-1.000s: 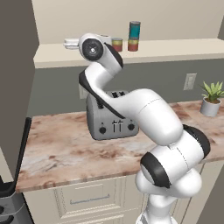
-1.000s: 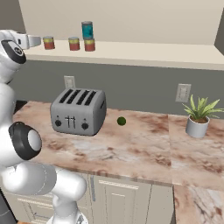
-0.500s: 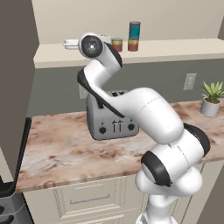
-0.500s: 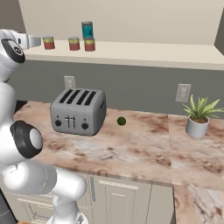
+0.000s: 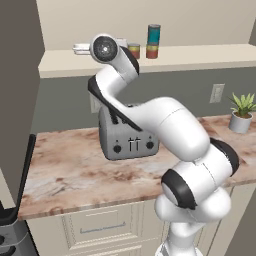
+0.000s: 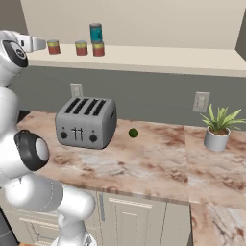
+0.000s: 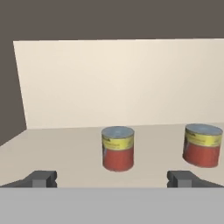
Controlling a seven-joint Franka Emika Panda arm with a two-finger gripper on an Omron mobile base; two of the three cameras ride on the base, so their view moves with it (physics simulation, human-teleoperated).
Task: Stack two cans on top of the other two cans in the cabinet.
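Note:
The cabinet (image 6: 153, 58) holds the cans on its cream shelf board. A teal-blue can (image 6: 96, 32) stands on top of a red can (image 6: 98, 49). Two more red cans stand to its left, one in the middle (image 6: 81, 48) and one leftmost (image 6: 53, 46). My gripper (image 6: 42, 44) hovers at shelf height just left of the leftmost can, open with nothing in it. In the hand view, the nearest red can (image 7: 117, 148) stands ahead between my open fingertips (image 7: 41, 178), clear of them, and another red can (image 7: 202, 145) is to its right. From the left base, the teal-blue can (image 5: 153, 34) shows above the arm.
Below the shelf, a grey toaster (image 6: 86, 122) stands on the marble counter (image 6: 158, 168). A small green ball (image 6: 133, 132) lies to its right, and a potted plant (image 6: 217, 129) is further right. A dark wall panel (image 5: 17, 100) bounds the left side.
The wrist has risen very slightly at the shelf. The cans have not moved and the jaws stay open.

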